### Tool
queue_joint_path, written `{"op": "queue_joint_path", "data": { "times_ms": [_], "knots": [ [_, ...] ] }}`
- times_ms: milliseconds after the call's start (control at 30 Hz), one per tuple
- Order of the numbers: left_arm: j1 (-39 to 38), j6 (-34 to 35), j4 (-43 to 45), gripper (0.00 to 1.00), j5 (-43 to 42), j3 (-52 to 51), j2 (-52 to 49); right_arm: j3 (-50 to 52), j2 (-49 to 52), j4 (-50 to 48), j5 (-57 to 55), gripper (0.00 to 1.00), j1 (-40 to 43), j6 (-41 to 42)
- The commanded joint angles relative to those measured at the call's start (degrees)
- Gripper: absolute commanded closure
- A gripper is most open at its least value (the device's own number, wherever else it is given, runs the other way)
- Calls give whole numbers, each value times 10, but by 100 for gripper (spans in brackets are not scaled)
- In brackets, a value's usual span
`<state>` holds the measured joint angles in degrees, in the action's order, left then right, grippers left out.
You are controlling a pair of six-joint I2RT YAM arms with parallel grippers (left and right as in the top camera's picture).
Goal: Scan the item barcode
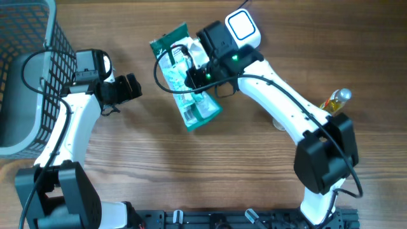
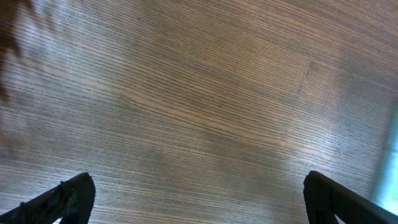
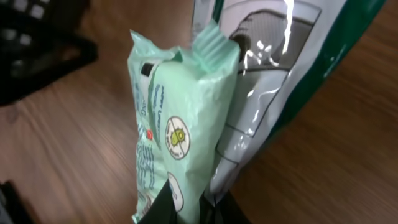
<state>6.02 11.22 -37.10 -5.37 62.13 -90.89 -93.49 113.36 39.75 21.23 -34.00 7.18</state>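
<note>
My right gripper (image 3: 185,208) is clamped on a pale green plastic packet (image 3: 168,124); my left gripper (image 1: 131,87) stands wide apart above the wooden table (image 2: 199,93).

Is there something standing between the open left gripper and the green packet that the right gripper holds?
Nothing visible. In the overhead view only bare table lies between the left gripper and the green packet, which the right gripper pinches. The left wrist view shows only wood between its open fingers.

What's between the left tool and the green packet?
Mostly bare wooden table, in the overhead view; a thin dark line curves right beside the packet.
</note>
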Motion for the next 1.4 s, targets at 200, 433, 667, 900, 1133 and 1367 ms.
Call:
{"op": "queue_joint_path", "data": {
  "times_ms": [200, 433, 667, 900, 1133, 1367],
  "knots": [
    [2, -3, 2, 0, 5, 7, -4, 137, 25, -168, -33, 37, 2, 35],
    [2, -3, 2, 0, 6, 7, -4, 137, 23, -203, -53, 36, 2, 35],
    [2, -3, 2, 0, 6, 7, -4, 137, 33, -196, -62, 66, -9, 34],
    [2, -3, 2, 0, 5, 7, -4, 137, 63, -194, -62, 73, -26, 38],
    [2, -3, 2, 0, 5, 7, -4, 137, 74, -196, -58, 74, -29, 44],
    [2, -3, 2, 0, 6, 7, -4, 137, 87, -194, -58, 73, -29, 50]
  ]
}}
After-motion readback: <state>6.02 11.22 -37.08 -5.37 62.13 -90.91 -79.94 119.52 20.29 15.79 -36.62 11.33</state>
